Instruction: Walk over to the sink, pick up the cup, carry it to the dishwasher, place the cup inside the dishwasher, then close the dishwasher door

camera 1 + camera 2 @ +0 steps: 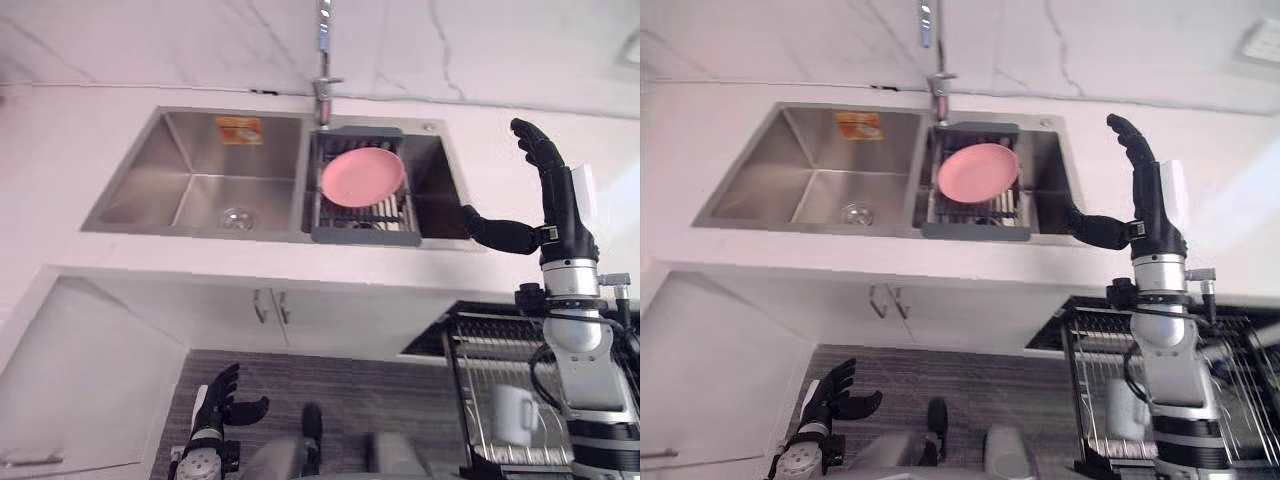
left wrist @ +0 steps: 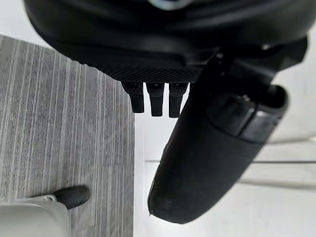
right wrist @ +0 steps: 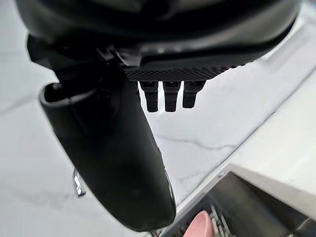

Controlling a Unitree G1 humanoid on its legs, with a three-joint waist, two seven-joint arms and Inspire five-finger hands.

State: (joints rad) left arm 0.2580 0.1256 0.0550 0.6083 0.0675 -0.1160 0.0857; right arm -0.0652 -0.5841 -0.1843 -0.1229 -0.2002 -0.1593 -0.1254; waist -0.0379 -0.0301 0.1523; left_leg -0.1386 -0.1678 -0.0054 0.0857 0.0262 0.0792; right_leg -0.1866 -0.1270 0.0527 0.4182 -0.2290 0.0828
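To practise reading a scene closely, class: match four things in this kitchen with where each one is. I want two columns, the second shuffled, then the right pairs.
Things
1. pink plate
2. white cup
3. right hand
4. left hand

Places
a. in the pulled-out dishwasher rack
b. raised, open, by the right end of the sink
c. on the dark rack in the sink's right basin
d. low down, open, above the floor

Pairs: 1-c, 2-a, 3-b, 4-d
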